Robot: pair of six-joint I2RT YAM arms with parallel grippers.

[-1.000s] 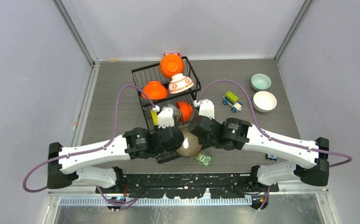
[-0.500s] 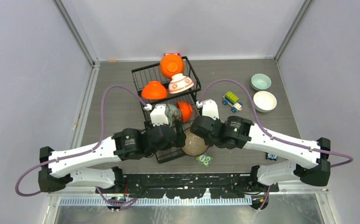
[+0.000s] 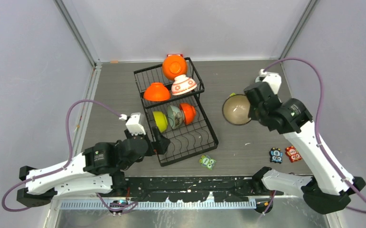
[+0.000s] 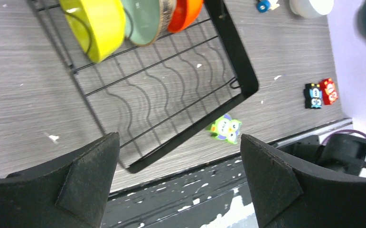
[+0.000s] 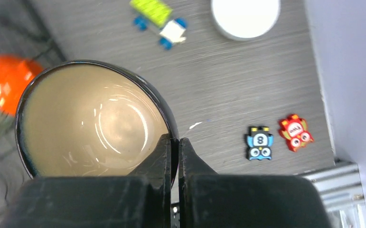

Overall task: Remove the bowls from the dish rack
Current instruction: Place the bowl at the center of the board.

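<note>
I hold the brown bowl (image 5: 95, 123) by its rim, pinched in the right gripper (image 5: 173, 142) — the left gripper (image 4: 178, 140) gapes empty, nearest the lime bowl (image 4: 98, 23).

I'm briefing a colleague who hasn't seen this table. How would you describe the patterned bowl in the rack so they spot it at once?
Find the black wire dish rack at the centre and look at its far section. The patterned bowl sits there beside the far orange bowl and the left orange bowl; it alone is white with red flowers.
</note>
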